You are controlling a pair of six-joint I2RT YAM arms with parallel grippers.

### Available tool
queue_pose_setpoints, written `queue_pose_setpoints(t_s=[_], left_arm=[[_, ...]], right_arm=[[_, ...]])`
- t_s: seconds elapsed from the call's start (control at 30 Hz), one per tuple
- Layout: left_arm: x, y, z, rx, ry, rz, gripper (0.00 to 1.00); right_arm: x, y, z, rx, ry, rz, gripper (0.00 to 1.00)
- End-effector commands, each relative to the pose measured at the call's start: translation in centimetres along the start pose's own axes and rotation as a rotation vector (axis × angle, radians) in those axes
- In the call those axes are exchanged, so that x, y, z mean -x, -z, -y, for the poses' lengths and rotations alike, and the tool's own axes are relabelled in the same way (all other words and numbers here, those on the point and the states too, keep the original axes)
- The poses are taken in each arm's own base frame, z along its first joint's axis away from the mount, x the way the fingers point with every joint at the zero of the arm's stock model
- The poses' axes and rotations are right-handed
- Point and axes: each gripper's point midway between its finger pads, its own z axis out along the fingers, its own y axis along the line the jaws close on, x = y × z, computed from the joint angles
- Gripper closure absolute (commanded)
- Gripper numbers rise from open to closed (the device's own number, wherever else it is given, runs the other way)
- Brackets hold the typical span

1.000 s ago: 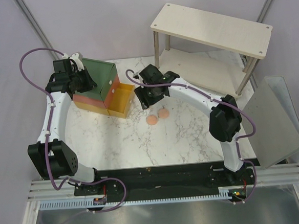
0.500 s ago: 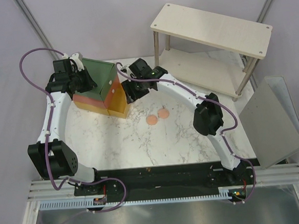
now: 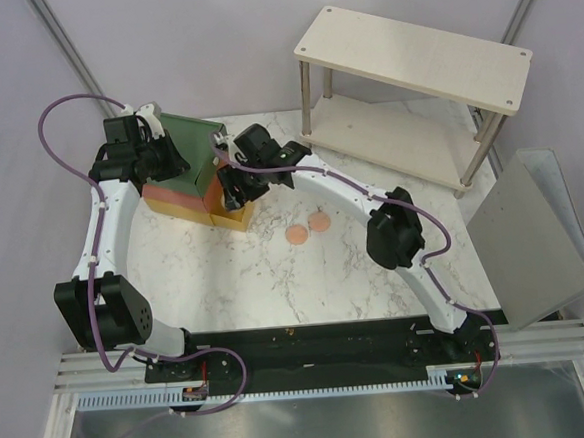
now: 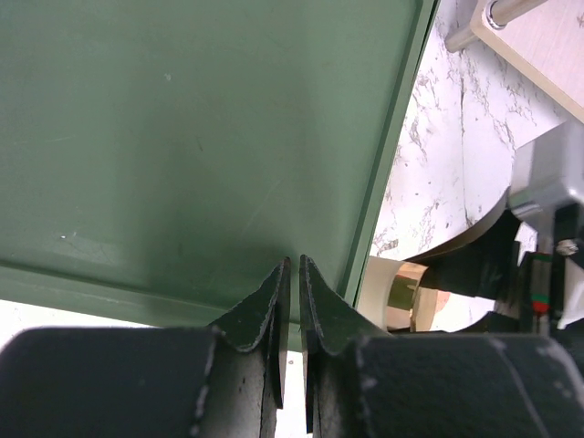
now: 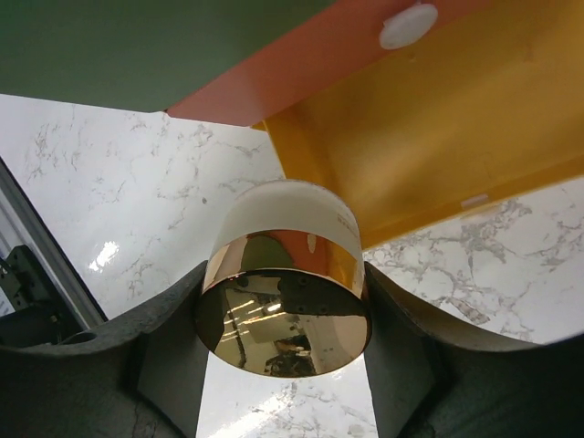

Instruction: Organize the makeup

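A round gold pot (image 5: 287, 292) with a white body sits between the fingers of my right gripper (image 5: 285, 274), which is shut on it. It hangs at the near edge of the open yellow drawer (image 5: 438, 119) of the drawer box (image 3: 191, 136). From above, my right gripper (image 3: 235, 188) covers the drawer's front. My left gripper (image 4: 294, 262) is shut with nothing in it, tips against the box's green top (image 4: 182, 137). The pot (image 4: 401, 297) shows past that top's edge. Two pink discs (image 3: 298, 236) (image 3: 319, 220) lie on the marble. Other makeup is out of view.
A two-level wooden shelf (image 3: 411, 50) stands at the back right. A tilted metal sheet (image 3: 534, 242) leans at the right edge. The box's orange drawer front (image 5: 301, 73) has a white knob (image 5: 408, 25).
My right arm has swung left with the gold pot, from near the pink discs to the yellow drawer. The left arm has not moved.
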Motion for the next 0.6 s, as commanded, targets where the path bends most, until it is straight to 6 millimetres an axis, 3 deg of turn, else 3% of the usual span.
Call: queue_pose_setpoints(t_s=[0.0, 0.17, 0.33, 0.4, 0.53, 0.57], left_arm=[[-5.7, -0.6, -1.1, 0.023, 0.044, -0.199, 0.83], [-5.6, -0.7, -0.9, 0.014, 0.046, -0.196, 0.83], [-5.4, -0.4, -0.8, 0.012, 0.041, -0.189, 0.83], [-5.4, -0.4, -0.8, 0.011, 0.042, -0.188, 0.83], [-5.4, -0.4, -0.8, 0.013, 0.044, -0.189, 0.83], [-5.4, -0.4, -0.7, 0.009, 0.043, -0.186, 0.83]], right_arm=[[2.6, -0.5, -2.3, 0.047, 0.057, 0.104, 0.78], [1.9, -2.1, -1.5, -0.002, 0.059, 0.105, 0.76], [2.5, -2.9, 0.2, -0.077, 0.064, 0.138, 0.71], [2.6, -3.0, 0.6, -0.105, 0.062, 0.143, 0.65], [2.5, -3.1, 1.8, -0.162, 0.063, 0.15, 0.63], [2.5, -3.1, 1.9, -0.168, 0.063, 0.15, 0.55]])
